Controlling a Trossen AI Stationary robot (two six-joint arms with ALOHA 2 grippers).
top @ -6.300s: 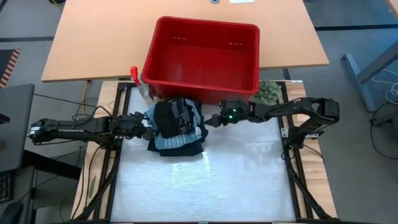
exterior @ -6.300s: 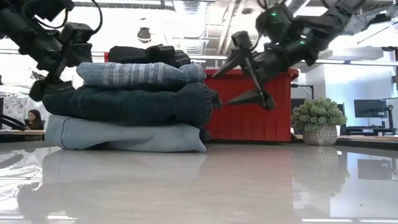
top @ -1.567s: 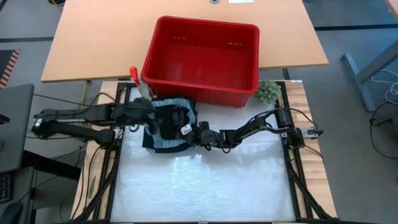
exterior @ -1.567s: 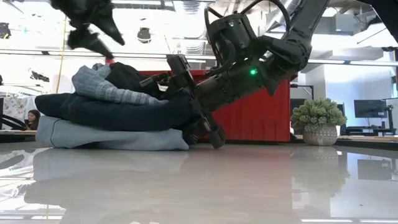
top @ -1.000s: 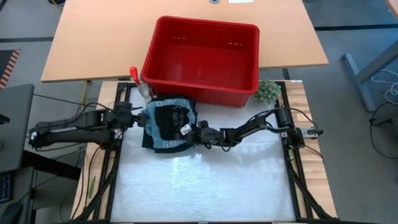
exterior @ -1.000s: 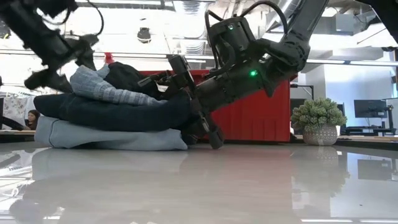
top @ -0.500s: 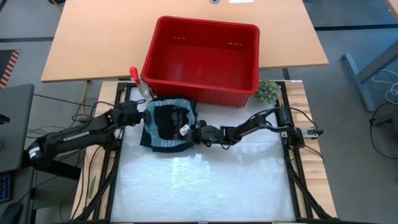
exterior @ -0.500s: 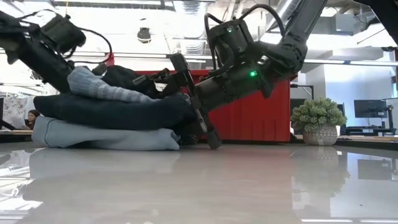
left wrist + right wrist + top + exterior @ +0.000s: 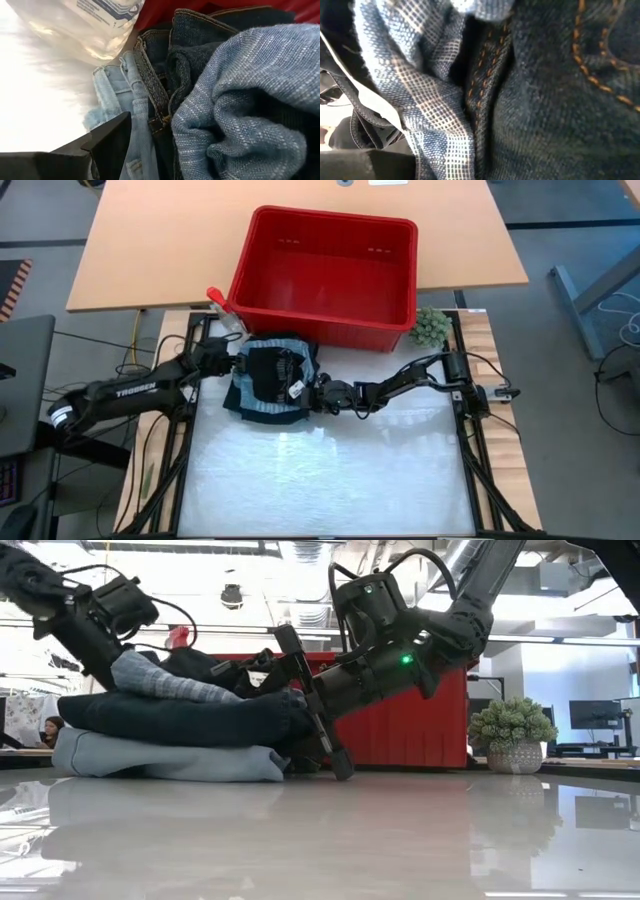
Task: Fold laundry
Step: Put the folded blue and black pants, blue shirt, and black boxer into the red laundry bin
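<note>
We see the laundry (image 9: 175, 720) already stacked folded, both grippers (image 9: 318, 393) spread against its sides, probably only squaring it up.

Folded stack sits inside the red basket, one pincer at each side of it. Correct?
Not quite. The high view shows the folded stack on the white table surface in front of the red basket, not inside it; the basket holds nothing visible. The rest holds: left pincer at the stack's left edge, right pincer at its right.
</note>
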